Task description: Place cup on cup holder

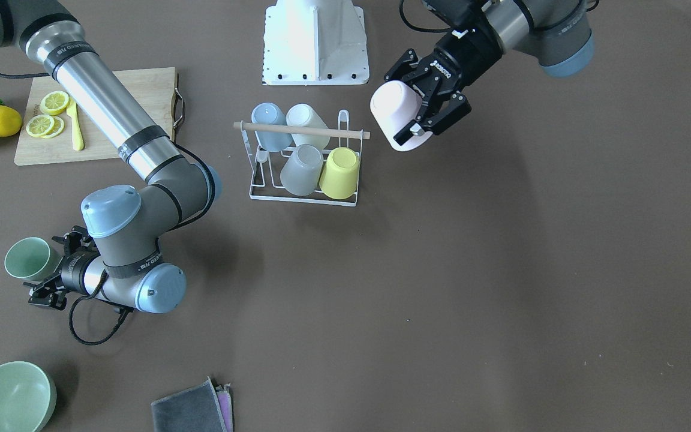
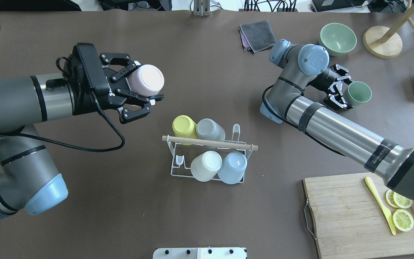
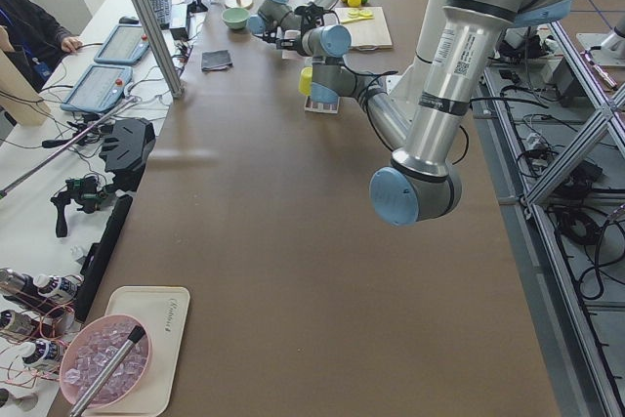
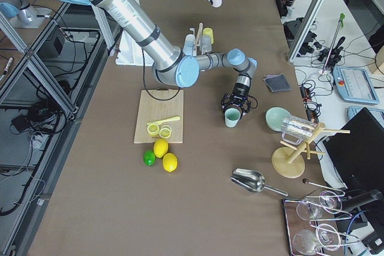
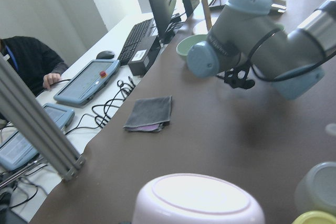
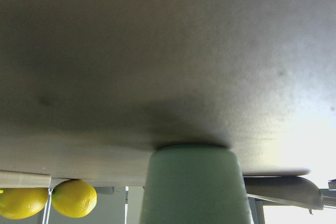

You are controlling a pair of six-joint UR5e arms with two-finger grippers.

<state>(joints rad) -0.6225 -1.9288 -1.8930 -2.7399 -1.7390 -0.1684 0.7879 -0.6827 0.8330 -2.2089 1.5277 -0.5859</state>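
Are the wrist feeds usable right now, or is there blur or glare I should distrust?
Left wrist view: pink cup close and soft, far top right washed out by bright light. Right wrist view: green cup fills the bottom, table dim with glare toward the right edge. Overhead view: sharp, evenly lit.

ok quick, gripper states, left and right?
Left gripper: closed on the pink cup.
Right gripper: looks open, fingers either side of the green cup on the table.
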